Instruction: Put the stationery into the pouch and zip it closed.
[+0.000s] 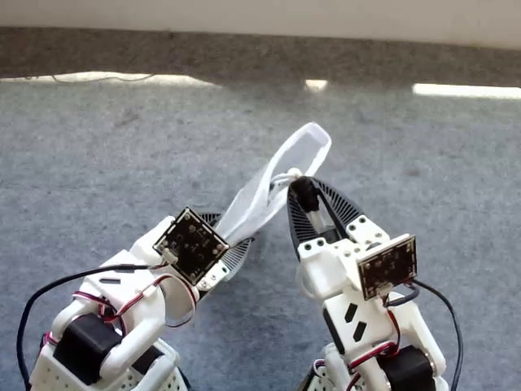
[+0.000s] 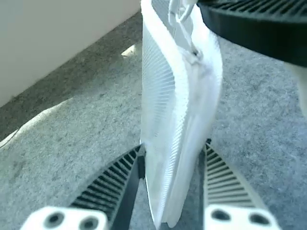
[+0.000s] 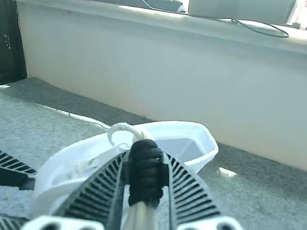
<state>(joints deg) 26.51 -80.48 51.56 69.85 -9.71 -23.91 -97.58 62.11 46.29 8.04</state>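
The things rest on a grey, fuzzy, felt-like table covering (image 1: 106, 163) that runs flat across the whole high view, its nap faintly mottled. It shows as the same grey felt in the left wrist view (image 2: 62, 143) and the right wrist view (image 3: 268, 196). Along the far side it lies in a darker band of shade where it meets a pale, plain wall (image 3: 144, 72). Just in front of that band, bright patches of light (image 1: 464, 90) fall on the felt. A thin dark cable (image 1: 81, 78) lies on the covering at the far edge, near the wall.
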